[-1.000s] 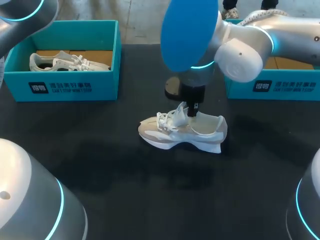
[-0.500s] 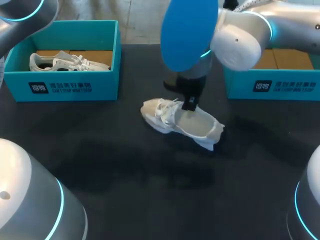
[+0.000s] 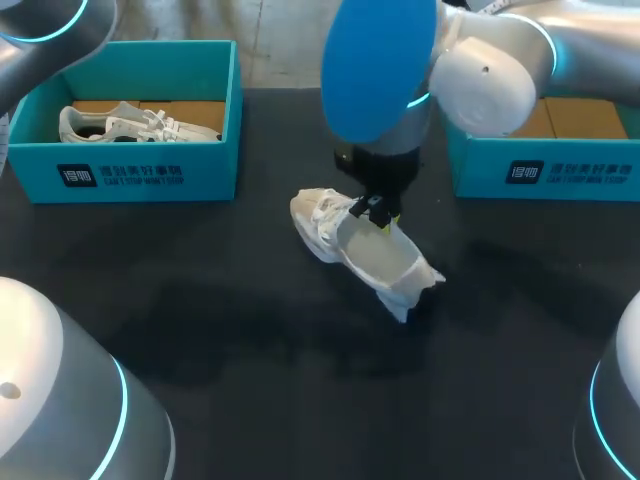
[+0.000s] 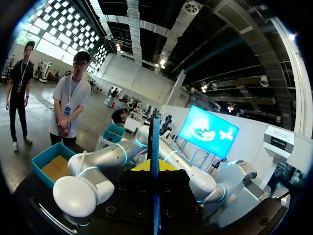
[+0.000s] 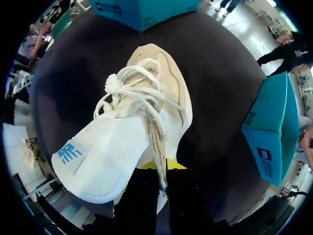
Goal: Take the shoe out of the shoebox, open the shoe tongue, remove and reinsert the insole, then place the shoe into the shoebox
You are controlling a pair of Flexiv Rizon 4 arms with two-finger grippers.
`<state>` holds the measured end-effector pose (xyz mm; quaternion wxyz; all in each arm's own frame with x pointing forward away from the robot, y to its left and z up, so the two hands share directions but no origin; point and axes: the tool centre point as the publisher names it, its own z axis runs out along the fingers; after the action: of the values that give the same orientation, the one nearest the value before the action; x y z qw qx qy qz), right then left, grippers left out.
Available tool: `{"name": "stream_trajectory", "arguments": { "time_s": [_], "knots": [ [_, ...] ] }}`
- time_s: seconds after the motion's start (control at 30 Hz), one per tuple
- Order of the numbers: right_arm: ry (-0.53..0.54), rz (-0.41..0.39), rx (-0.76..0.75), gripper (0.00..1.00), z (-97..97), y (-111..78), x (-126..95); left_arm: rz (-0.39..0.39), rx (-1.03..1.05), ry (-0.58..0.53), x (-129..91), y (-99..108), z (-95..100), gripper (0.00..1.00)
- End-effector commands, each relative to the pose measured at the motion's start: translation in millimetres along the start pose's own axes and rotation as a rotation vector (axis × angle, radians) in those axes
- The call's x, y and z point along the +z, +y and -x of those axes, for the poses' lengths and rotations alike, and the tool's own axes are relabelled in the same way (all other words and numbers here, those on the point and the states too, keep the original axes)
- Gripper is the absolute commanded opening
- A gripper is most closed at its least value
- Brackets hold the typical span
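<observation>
Shoe (image 3: 355, 245) lies mid-worktop (image 3: 200, 330), long axis diagonal, toe far-left, heel near-right. Right gripper (image 3: 378, 210) sits directly over its throat, fingers (image 5: 144, 196) clamped on the collar's side edge. Left arm (image 3: 40, 30) stands well apart.

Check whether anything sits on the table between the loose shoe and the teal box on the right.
Nothing visible lies on the table between the shoe and the right shoebox; only the right arm, its jaws shut on the shoe, hangs over that stretch.
</observation>
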<state>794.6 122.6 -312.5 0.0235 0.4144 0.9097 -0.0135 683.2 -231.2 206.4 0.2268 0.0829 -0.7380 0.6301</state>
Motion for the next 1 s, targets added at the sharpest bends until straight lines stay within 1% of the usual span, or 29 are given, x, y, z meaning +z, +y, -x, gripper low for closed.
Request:
{"name": "stream_trajectory", "arguments": {
  "time_s": [0.03, 0.1, 0.13, 0.17, 0.23, 0.3, 0.33, 0.37, 0.87, 0.9, 0.93, 1.0],
  "knots": [
    [0.026, 0.053, 0.164, 0.0, -4.8, -12.5, -8.4, 0.001, 0.0, -0.001, 0.1, 0.3, 0.4, 0.0],
    [0.033, 0.065, 0.221, 0.0, -7.4, -13.9, -12.5, 0.001, 0.0, -0.001, 0.1, 0.3, 0.4, 0.0],
    [0.033, 0.065, 0.221, 0.0, -7.4, -13.9, -12.5, 0.001, 0.0, -0.001, 0.1, 0.3, 0.4, 0.0],
    [0.04, 0.099, 0.275, 0.0, -9.9, -14.2, -16.6, 0.001, 0.0, -0.001, 0.1, 0.3, 0.4, 0.0],
    [0.055, 0.146, 0.311, 0.0, -13.2, -12.0, -19.8, 0.001, 0.0, -0.001, 0.1, 0.3, 0.4, 0.0],
    [0.075, 0.182, 0.334, 0.0, -16.7, -8.2, -21.4, 0.001, 0.0, -0.001, 0.1, 0.3, 0.4, 0.0],
    [0.075, 0.182, 0.334, 0.0, -16.7, -8.2, -21.4, 0.001, 0.0, -0.001, 0.1, 0.3, 0.4, 0.0],
    [0.066, 0.215, 0.331, 0.0, -20.6, -6.2, -24.7, 0.001, 0.0, -0.001, 0.1, 0.3, 0.4, 0.0],
    [0.066, 0.215, 0.331, 0.0, -20.6, -6.2, -24.7, 0.001, 0.0, -0.001, 0.1, 0.3, 0.4, 0.0],
    [0.093, 0.199, 0.348, 0.0, -20.3, -5.0, -22.6, 0.001, 0.0, -0.001, 0.1, 0.3, 0.4, 0.0],
    [0.132, 0.198, 0.399, 0.0, -21.0, -4.6, -21.3, 0.001, 0.0, -0.001, 0.1, 0.3, 0.4, 0.0],
    [0.186, 0.196, 0.448, 0.0, -22.0, -5.5, -19.7, 0.001, 0.0, -0.001, 0.1, 0.3, 0.4, 0.0]
  ]
}}
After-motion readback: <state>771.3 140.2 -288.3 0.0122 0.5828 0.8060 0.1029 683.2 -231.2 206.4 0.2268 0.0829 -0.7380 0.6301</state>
